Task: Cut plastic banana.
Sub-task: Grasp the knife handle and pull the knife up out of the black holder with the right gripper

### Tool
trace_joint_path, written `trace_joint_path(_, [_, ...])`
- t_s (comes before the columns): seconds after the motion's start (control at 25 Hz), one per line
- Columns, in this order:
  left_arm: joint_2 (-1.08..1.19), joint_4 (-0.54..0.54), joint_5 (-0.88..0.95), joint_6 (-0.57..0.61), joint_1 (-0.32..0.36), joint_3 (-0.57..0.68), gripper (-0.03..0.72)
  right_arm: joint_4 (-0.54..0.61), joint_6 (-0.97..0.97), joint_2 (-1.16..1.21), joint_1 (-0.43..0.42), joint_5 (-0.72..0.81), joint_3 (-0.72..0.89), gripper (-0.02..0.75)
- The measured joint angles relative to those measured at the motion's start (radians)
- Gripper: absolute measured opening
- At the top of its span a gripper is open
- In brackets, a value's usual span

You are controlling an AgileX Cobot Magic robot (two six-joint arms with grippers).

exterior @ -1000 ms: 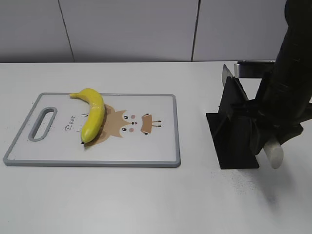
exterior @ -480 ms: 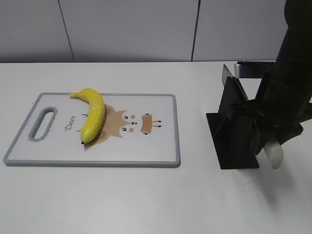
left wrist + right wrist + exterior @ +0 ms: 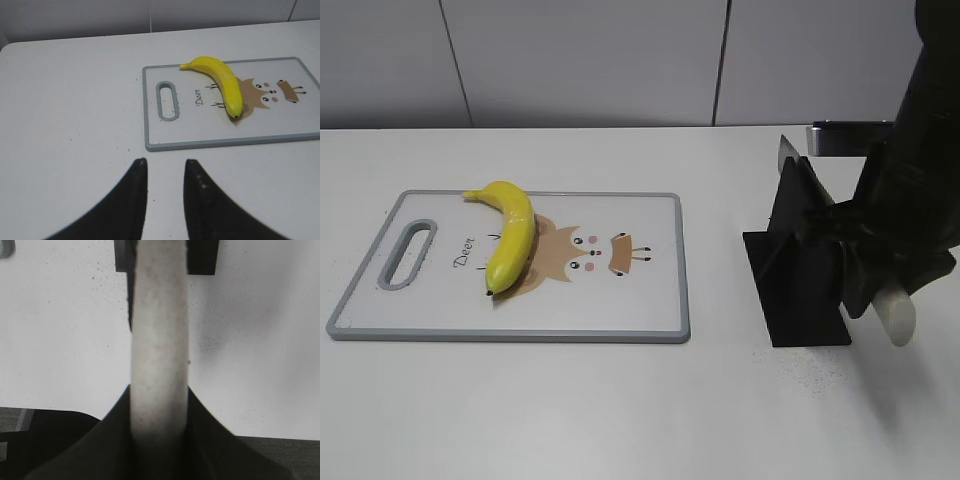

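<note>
Since a second ago the right gripper [image 3: 880,300] has drifted slightly right and higher beside the black knife stand [image 3: 800,270], carrying the pale handle [image 3: 897,318] with it; the banana and board have not shifted. In the right wrist view the jaws are clamped on that whitish handle [image 3: 159,340], which runs straight out between them toward the stand. The right arm [image 3: 920,180] leans down steeply from the upper right. The left gripper [image 3: 164,200] hovers well above bare table, its jaws parted and holding nothing, aimed toward the cutting board [image 3: 165,140].

The plastic banana [image 3: 510,232] lies on the left half of the board [image 3: 660,300], stem toward the far edge, dark tip nearer. It looks light, stiff and glossy, so likely to slip or roll under a blade; pinning it near one end, away from the cut line, seems wisest.
</note>
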Motion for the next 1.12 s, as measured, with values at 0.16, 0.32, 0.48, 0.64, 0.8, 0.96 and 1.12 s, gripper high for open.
trace_joint_path(0.16, [0.0, 0.0, 0.0, 0.0, 0.0, 0.0, 0.24, -0.003, 0.0, -0.024, 0.0, 0.029, -0.022, 0.181])
trace_joint_path(0.32, [0.0, 0.0, 0.0, 0.0, 0.0, 0.0, 0.24, -0.003, 0.0, -0.045, 0.0, 0.031, -0.048, 0.18])
trace_joint_path(0.48, [0.0, 0.0, 0.0, 0.0, 0.0, 0.0, 0.24, -0.003, 0.001, -0.067, 0.0, 0.035, -0.068, 0.18])
trace_joint_path(0.64, [0.0, 0.0, 0.0, 0.0, 0.0, 0.0, 0.24, -0.003, 0.001, -0.082, 0.0, 0.037, -0.099, 0.18])
trace_joint_path(0.8, [0.0, 0.0, 0.0, 0.0, 0.0, 0.0, 0.24, -0.003, -0.001, -0.09, 0.0, 0.038, -0.143, 0.18])
trace_joint_path(0.96, [0.0, 0.0, 0.0, 0.0, 0.0, 0.0, 0.24, 0.02, -0.117, -0.091, 0.0, 0.038, -0.194, 0.18])
trace_joint_path(1.12, [0.0, 0.0, 0.0, 0.0, 0.0, 0.0, 0.24, 0.031, -0.278, -0.091, 0.0, 0.04, -0.233, 0.18])
